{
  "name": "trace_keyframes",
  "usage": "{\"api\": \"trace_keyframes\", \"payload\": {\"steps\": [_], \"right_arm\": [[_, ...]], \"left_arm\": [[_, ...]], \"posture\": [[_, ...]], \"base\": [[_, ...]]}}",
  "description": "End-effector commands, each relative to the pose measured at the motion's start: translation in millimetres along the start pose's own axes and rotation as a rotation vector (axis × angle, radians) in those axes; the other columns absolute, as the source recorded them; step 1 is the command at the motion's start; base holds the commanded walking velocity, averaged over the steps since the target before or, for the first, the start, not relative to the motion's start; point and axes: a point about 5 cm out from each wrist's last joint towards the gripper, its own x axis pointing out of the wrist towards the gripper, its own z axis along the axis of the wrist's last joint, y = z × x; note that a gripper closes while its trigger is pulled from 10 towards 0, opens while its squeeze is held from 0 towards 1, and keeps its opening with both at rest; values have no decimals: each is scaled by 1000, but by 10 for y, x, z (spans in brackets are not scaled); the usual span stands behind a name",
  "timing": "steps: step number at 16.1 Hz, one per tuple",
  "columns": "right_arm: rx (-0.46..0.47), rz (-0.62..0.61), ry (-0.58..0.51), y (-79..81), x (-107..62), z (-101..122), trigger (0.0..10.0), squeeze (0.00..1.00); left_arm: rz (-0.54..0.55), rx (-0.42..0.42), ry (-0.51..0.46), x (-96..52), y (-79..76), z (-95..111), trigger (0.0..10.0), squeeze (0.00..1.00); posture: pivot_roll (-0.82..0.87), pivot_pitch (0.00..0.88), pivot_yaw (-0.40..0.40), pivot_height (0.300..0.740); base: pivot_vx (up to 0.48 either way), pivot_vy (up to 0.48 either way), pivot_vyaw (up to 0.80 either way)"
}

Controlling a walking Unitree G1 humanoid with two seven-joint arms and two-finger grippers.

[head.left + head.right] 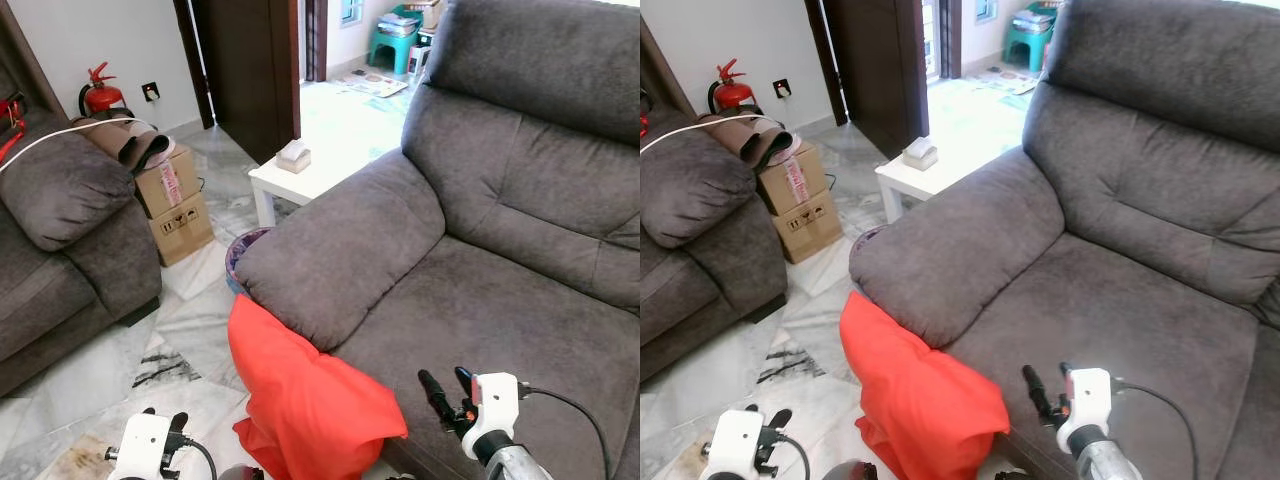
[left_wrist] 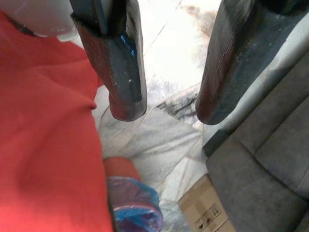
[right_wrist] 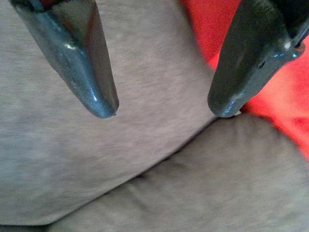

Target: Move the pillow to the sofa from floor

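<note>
In the left eye view, the red pillow leans on the floor against the grey sofa, between the left hand and the right hand. The left wrist view shows fingers spread wide, pillow beside them. The right wrist view shows its fingers parted wide over the sofa seat.

One red pillow, two sofas — two boxes

The floor is pale marble-patterned tile. A second grey couch stands along the white wall, with stacked cardboard boxes and a red fire extinguisher beside it. A small white desk carries a tissue box near a dark wooden door. Daylight fills the doorway beyond.
</note>
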Motion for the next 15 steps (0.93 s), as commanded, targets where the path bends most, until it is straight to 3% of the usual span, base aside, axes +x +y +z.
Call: {"api": "trace_keyframes", "payload": {"steps": [1,2,4,5,6,9,11,12,15], "right_arm": [[-50,74,68,65,-44,-105,10000,0],[-72,102,88,68,-67,-131,10000,0],[39,184,85,-9,-174,-125,10000,0],[90,246,67,-15,-234,-103,10000,118],[97,270,68,-7,-261,-109,10000,1000],[106,283,65,14,-277,-124,10000,1000],[185,376,85,177,-295,-176,10000,1000],[172,393,104,231,-298,-213,10000,1000],[213,277,124,322,-174,-319,10000,1000]], "left_arm": [[1,13,0,1,0,-8,10000,0],[2,10,-4,4,-4,-7,10000,0],[-7,54,-75,36,5,111,10000,0],[6,54,-101,71,39,181,10000,0],[7,50,-107,92,46,198,10000,0],[-2,47,-116,123,20,218,10000,0],[-20,55,-128,129,-18,235,10000,0],[-22,56,-128,131,-24,237,10000,0],[-24,54,-144,182,-25,294,10000,0]], "posture": [[21,113,32,626],[23,113,33,626],[20,114,32,626],[21,113,33,626],[16,111,33,626],[11,106,38,626],[8,97,39,626],[9,96,38,626],[18,96,28,626]], "base": [[0,0,0],[0,0,0],[0,0,0],[0,0,0],[0,0,0],[0,0,0],[0,0,0],[0,0,0],[0,0,0]]}}
